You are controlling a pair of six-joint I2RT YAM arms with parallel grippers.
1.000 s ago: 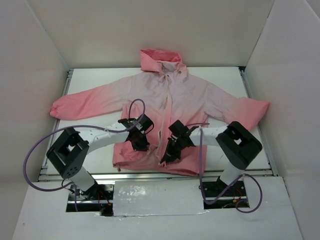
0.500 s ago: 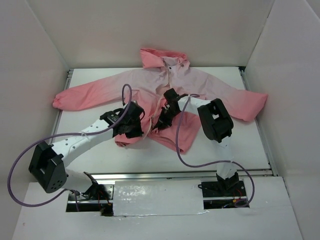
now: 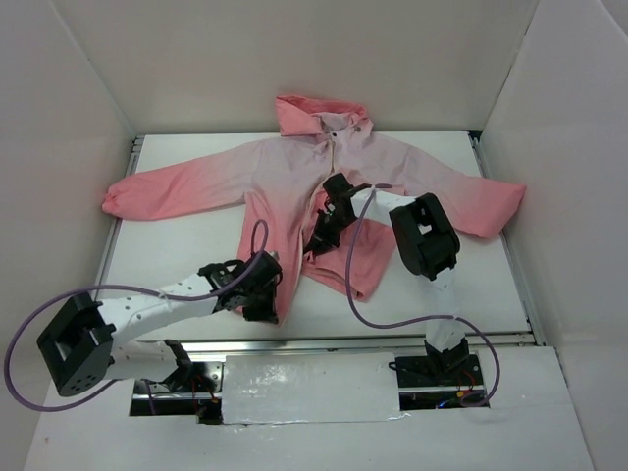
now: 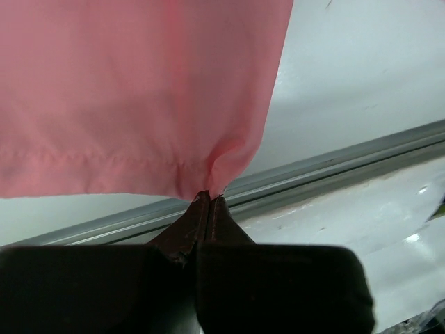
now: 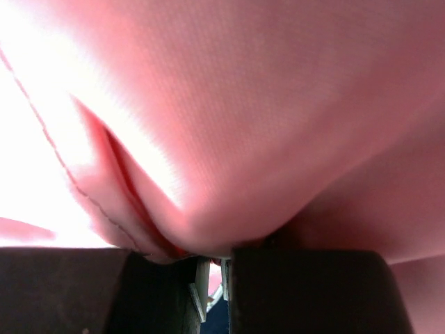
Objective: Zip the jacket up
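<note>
The pink jacket (image 3: 294, 177) lies on the white table, hood (image 3: 314, 113) at the far side and sleeves spread out. My left gripper (image 3: 265, 299) is shut on the hem corner of the left front panel, near the table's front edge. In the left wrist view the coral hem (image 4: 139, 90) hangs from the pinched jaw tips of that gripper (image 4: 209, 195). My right gripper (image 3: 319, 240) sits at the middle front, shut on the bunched right panel. Pink fabric (image 5: 243, 104) fills the right wrist view, with a light zipper piece (image 5: 203, 275) between the jaws of this gripper (image 5: 214, 268).
White walls close in the table (image 3: 177, 265) on three sides. A metal rail (image 3: 324, 341) runs along the near edge. Purple cables loop beside both arms. The left sleeve (image 3: 167, 186) and right sleeve (image 3: 481, 201) reach toward the side walls.
My left gripper has pulled the hem corner back toward the near edge, stretching the left front panel straight. The right gripper has held its place over the last half second.
</note>
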